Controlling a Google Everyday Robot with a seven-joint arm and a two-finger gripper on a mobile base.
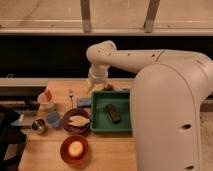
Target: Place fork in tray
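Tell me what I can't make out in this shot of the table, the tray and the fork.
- Tray: in the camera view, its right end is hidden behind the robot's white body.
- Fork, on the table left of the tray: too small to tell which way its tines point.
- Gripper, open, above the table's back edge between fork and tray: the brown item beside it is too small to identify.

No readable text or labels anywhere (gripper (95, 86) over the table (110, 150) by the tray (101, 120), unmarked)
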